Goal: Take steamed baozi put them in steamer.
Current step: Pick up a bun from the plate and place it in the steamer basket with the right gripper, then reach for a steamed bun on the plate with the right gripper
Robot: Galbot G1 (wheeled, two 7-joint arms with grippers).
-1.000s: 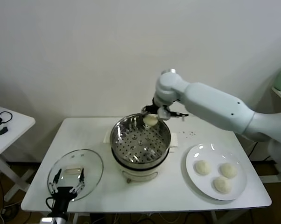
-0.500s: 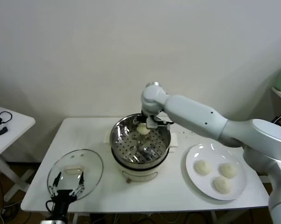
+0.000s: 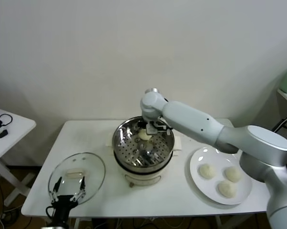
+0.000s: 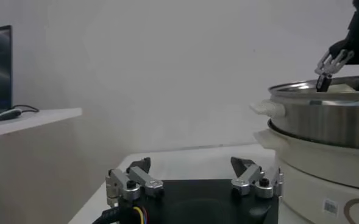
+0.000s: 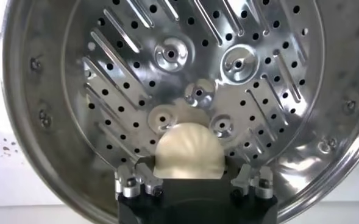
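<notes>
**One bun in the steamer, three on the plate**

Two right fingers (image 5: 135, 181) stand wide apart, one on each side of a steamed baozi (image 5: 188, 152) and clear of it. That bun sits on the perforated tray of the steamer (image 5: 57, 91), at the part of the tray nearest the wall side of the pot, and its pleated top shows just in front of the right gripper (image 5: 193, 182). In the head view the same gripper (image 3: 151, 128) hangs inside the far rim of the steamer (image 3: 120, 143), with the bun (image 3: 144, 135) directly beneath it and the white arm reaching in from the right.

Outward from there, past the near right side of the pot, a white plate (image 3: 197, 177) lies on the counter (image 3: 181, 195) carrying the three other buns (image 3: 207, 171), each apart from its neighbours.

Well away on the opposite side, at the counter's near left corner, the left gripper (image 3: 67, 191) is parked low with its fingers (image 4: 132, 181) spread, holding nothing. A round glass lid (image 3: 93, 167) lies flat just beyond it, beside the steamer. From the left wrist view the steamer's steel wall (image 4: 325, 122) rises to one side.
</notes>
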